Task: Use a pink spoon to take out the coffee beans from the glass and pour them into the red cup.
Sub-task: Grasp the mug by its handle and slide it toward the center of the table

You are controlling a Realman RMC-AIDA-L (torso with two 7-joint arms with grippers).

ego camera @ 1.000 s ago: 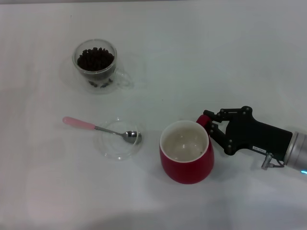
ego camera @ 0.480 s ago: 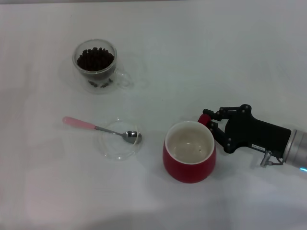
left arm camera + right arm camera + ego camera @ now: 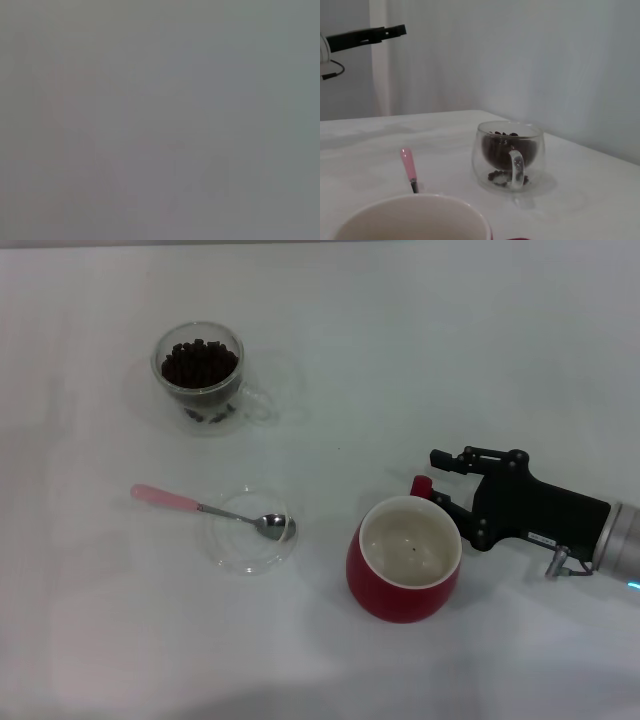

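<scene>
The red cup (image 3: pixel 403 592) stands upright at the right front of the table, its cream inside showing a dark speck. My right gripper (image 3: pixel 446 483) is open just to the right of it, its fingers spread on either side of the cup's red handle (image 3: pixel 421 485). The pink spoon (image 3: pixel 200 506) lies with its metal bowl in a flat clear dish (image 3: pixel 240 552) and its pink handle pointing left. The glass (image 3: pixel 200 375) with coffee beans (image 3: pixel 199 362) stands at the far left. The right wrist view shows the red cup's rim (image 3: pixel 415 217), the pink spoon's handle (image 3: pixel 408 165) and the glass (image 3: pixel 510 155). My left gripper shows far off at the upper left of that view.
White table (image 3: pixel 450 350) all around, with open room between the glass, the dish and the cup. The left wrist view is a blank grey. My black left gripper (image 3: pixel 365 36) with a cable shows far off in the right wrist view.
The red cup has slid right and slightly toward the front. My right gripper moved slightly toward the back and its fingers have spread apart off the handle.
</scene>
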